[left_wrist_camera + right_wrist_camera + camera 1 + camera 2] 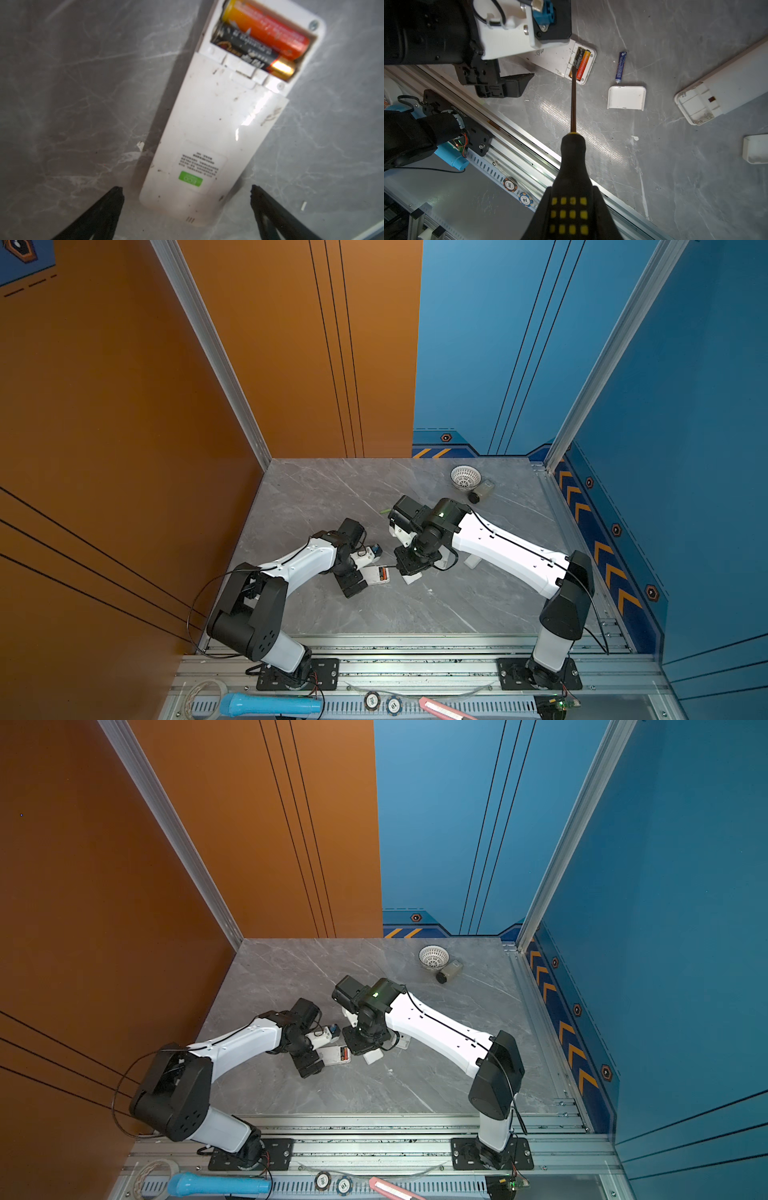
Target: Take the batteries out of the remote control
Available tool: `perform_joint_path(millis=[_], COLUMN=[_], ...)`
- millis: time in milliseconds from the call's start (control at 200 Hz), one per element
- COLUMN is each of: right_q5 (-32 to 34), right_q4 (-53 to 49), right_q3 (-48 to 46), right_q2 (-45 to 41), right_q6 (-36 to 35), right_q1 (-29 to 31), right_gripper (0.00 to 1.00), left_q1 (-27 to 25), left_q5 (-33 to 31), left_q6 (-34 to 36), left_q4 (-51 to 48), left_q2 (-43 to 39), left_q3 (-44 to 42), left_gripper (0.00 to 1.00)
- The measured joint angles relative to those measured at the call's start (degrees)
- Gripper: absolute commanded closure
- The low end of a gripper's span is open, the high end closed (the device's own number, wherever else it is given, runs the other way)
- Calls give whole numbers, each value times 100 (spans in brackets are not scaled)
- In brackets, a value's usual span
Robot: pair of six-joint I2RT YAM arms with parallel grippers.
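Observation:
A white remote control [207, 124] lies back-up with its battery bay uncovered. Two batteries sit side by side in the bay, an orange-red one [268, 31] and a black-and-gold one [247, 52]. My left gripper [186, 188] is open, its fingertips on either side of the remote's near end and apart from it. My right gripper [572, 189] is shut on a black-and-yellow screwdriver handle [572, 214]. The screwdriver tip [573, 68] is at the bay, by the black battery. A bluish battery [620, 66] lies loose on the table. In a top view a light green battery [384, 511] lies farther back.
A second white remote [720, 83] with an empty bay lies to one side. Two white covers [626, 97] [756, 148] lie near it. A white basket [465, 477] and a small jar [481, 491] are at the back right. Poker chips [510, 184] lie beyond the front rail.

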Motion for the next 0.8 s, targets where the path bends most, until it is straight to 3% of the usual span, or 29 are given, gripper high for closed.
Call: perform_joint_path(millis=[135, 185, 315, 801], right_q5=[-96, -116, -149, -63], right_q4=[-4, -4, 4, -195], right_q3=[-157, -186, -286, -116], right_q2=[-59, -66, -66, 308], right_q6=[-2, -2, -4, -149], right_q1=[0, 0, 7, 4], right_gripper=[100, 100, 100, 100], left_q1=[-68, -114, -280, -702], left_q5=[59, 94, 142, 28], left_q6=[-33, -42, -44, -26], left_q4=[142, 214, 424, 938], left_q2=[-9, -116, -363, -551], left_q3=[-203, -310, -579, -802], left_gripper=[12, 22, 36, 61])
